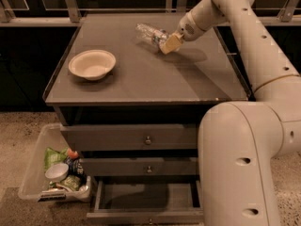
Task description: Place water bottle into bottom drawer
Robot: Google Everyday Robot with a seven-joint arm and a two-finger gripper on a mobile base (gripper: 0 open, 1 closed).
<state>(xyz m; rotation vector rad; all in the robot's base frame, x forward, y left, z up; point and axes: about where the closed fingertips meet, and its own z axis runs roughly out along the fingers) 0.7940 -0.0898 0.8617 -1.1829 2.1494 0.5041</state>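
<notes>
The water bottle (150, 33) lies on its side at the back of the cabinet top (141, 84), clear and crinkled. My gripper (169, 43) is down at the bottle's right end and touches it, reaching in from the right. The bottom drawer (146, 214) is pulled out at the foot of the cabinet, and its shallow grey box looks empty. My arm's big lower link hides the drawer's right part.
A cream round bowl (92, 64) sits on the left of the cabinet top. The two upper drawers (136, 138) are closed. A clear plastic bin (35, 171) with packets and a cup stands on the floor left of the cabinet. A railing runs behind.
</notes>
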